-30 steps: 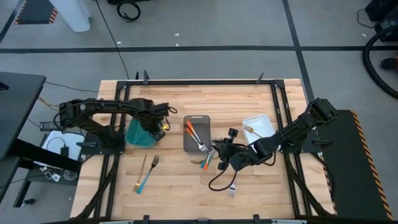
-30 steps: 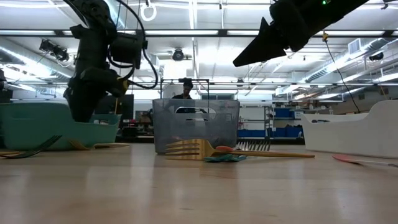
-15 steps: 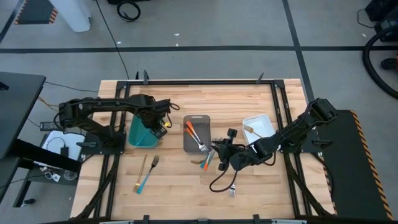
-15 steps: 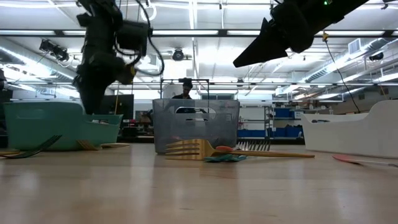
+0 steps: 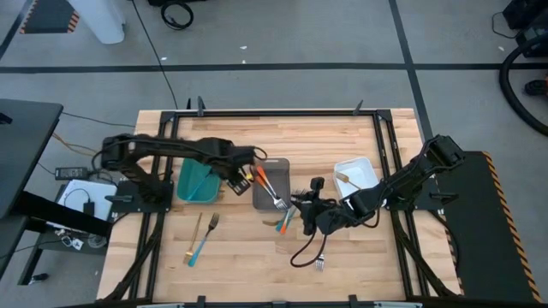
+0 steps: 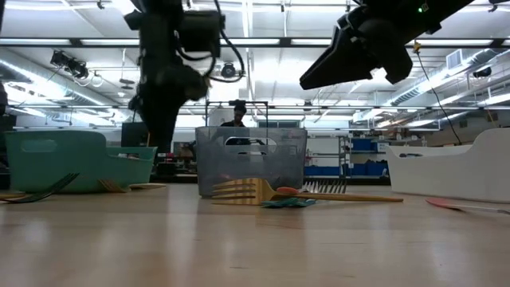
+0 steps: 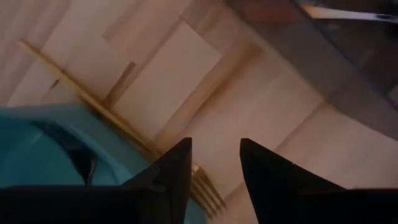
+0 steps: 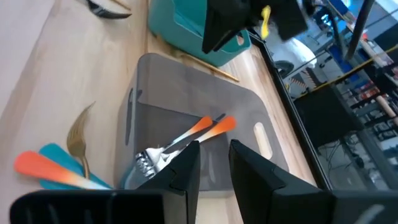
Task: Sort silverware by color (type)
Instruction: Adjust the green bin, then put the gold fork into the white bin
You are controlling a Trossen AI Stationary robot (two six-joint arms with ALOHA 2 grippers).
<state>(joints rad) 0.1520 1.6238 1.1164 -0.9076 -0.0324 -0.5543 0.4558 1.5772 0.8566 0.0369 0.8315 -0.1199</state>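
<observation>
Left hand (image 5: 247,175) open, empty, between teal tray (image 5: 195,181) and grey tray (image 5: 271,183). Right hand (image 5: 305,208) mostly closed, empty. Risk: both converge mid-desk, collide over crossed forks (image 5: 286,218).

A wooden table (image 5: 257,137) fills the middle of the high view, edged by a black frame (image 5: 282,112). On it, left of centre, sits a teal tray (image 5: 197,181); at centre a grey tray (image 5: 271,184); right of centre a white tray (image 5: 355,174). Grey floor (image 5: 282,43) crossed by dark tape lines fills the top. A black cable coil (image 5: 176,14) lies at the top edge. In the low view a person (image 6: 239,112) shows behind the grey tray, under ceiling lights (image 6: 263,41), with blue shelving (image 6: 366,146) at right.
</observation>
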